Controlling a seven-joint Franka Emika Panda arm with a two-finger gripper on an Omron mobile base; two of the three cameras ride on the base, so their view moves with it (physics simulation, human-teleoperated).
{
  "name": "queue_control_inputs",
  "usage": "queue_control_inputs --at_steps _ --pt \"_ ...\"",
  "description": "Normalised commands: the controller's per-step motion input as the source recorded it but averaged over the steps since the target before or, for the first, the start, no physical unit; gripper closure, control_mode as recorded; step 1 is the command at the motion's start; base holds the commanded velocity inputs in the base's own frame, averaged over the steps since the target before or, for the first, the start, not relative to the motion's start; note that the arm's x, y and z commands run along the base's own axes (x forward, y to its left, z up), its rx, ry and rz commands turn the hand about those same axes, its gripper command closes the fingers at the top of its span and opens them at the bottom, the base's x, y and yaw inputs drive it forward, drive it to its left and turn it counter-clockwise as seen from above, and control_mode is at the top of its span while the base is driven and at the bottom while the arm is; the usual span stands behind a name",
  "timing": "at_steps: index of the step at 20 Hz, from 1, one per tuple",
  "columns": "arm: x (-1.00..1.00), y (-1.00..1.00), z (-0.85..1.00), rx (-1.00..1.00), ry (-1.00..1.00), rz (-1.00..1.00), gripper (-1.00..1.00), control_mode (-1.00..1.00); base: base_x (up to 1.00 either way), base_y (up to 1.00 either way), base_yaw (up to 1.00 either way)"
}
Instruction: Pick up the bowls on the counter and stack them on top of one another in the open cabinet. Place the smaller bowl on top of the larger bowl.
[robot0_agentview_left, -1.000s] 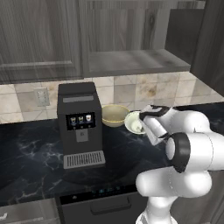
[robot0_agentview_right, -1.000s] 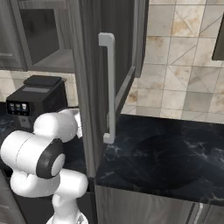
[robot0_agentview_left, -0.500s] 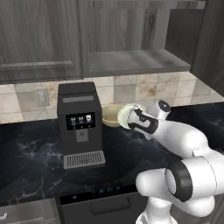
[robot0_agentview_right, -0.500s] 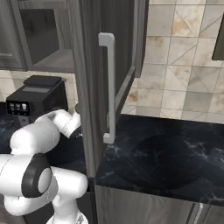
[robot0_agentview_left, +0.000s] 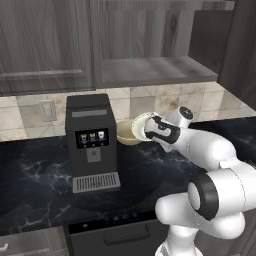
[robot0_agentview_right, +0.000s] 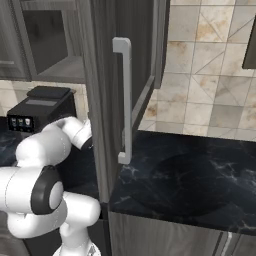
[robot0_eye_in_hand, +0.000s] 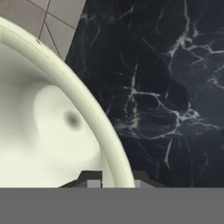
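The smaller bowl (robot0_agentview_left: 139, 125), pale cream-green, hangs tilted on edge just above the counter (robot0_agentview_left: 40, 175), with my gripper (robot0_agentview_left: 150, 129) shut on its rim. Right behind and below it sits the larger bowl (robot0_agentview_left: 126, 135), tan-yellow, on the counter next to the coffee machine. In the hand view the smaller bowl (robot0_eye_in_hand: 52, 127) covers the left side, and its rim runs down between my gripper's (robot0_eye_in_hand: 116, 183) two fingertips. The black veined counter (robot0_eye_in_hand: 175, 87) lies beyond it. The open cabinet (robot0_agentview_left: 155, 70) with its bare grey shelf is above the bowls.
A black coffee machine (robot0_agentview_left: 91, 142) stands on the counter left of the bowls. The open cabinet door (robot0_agentview_right: 105, 100) with a long pale handle (robot0_agentview_right: 123, 100) juts out on my right. Tiled backsplash (robot0_agentview_left: 210, 100) runs behind; an outlet (robot0_agentview_left: 48, 111) is on it.
My arm has stretched forward and left, carrying the smaller bowl up off the counter. The bowl has tipped onto its edge and now hangs over the larger bowl's right side.
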Motion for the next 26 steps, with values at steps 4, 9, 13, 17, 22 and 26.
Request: queue_control_inputs --at_steps 4,9,13,17,22,26 --pt "0.15 0.02 0.0 0.11 0.0 0.09 1.0 -1.0 0.0 0.0 0.0" --pt "0.23 0.24 0.0 0.04 0.04 0.04 1.0 -1.0 0.0 0.0 0.0" --pt "0.29 0.35 0.0 0.0 0.07 0.03 1.0 -1.0 0.0 0.0 0.0" --pt "0.3 0.2 0.0 0.0 0.06 0.05 1.0 -1.0 0.0 0.0 0.0" --pt "0.3 0.01 -0.02 0.0 0.03 0.07 1.0 -1.0 0.0 0.0 0.0" --pt "0.3 0.0 -0.04 0.0 0.0 0.07 1.0 -1.0 0.0 0.0 0.0"
